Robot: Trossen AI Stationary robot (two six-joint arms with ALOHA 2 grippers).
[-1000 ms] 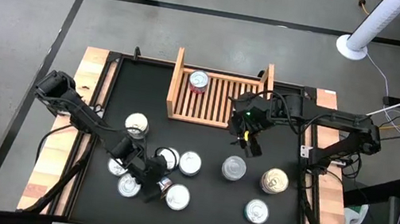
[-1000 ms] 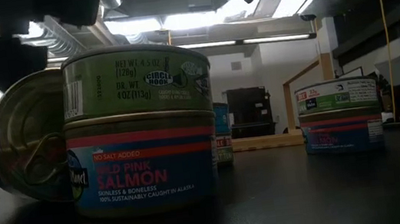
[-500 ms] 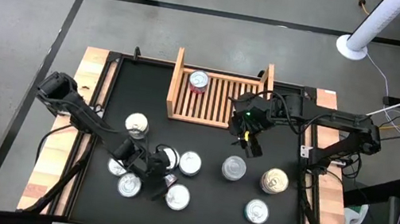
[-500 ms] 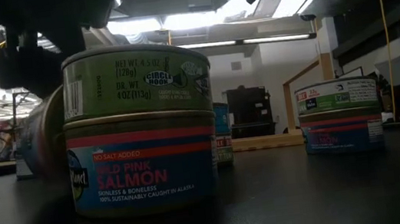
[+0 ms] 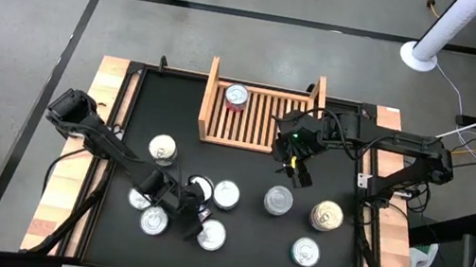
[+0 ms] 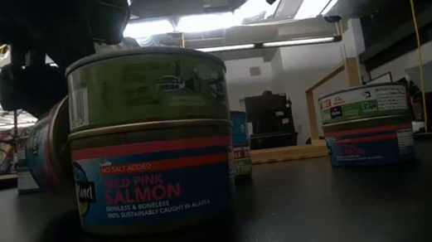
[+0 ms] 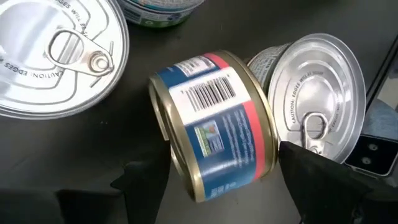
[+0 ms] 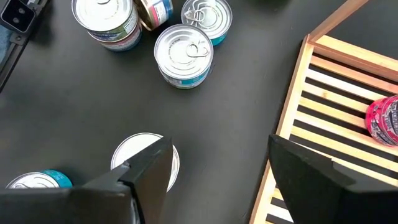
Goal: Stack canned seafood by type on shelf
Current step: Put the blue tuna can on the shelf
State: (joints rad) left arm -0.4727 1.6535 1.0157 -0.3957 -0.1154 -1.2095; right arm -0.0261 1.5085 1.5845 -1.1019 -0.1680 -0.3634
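A tipped tin (image 7: 214,127) was straddled by the spread left gripper (image 7: 224,180), seemingly for grasping; the right gripper (image 8: 214,171) was held released beside the shelf (image 8: 336,81)

One camera hangs overhead, looking straight down on the whole black surface (image 5: 232,229) and both arms. Another sits at surface height, close behind a stacked pair of tins (image 6: 150,138), facing level into the room. The left wrist camera peers closely at a tipped tin (image 7: 214,124); the right wrist camera looks down from higher, sharing the wooden shelf (image 8: 348,106) with the overhead view
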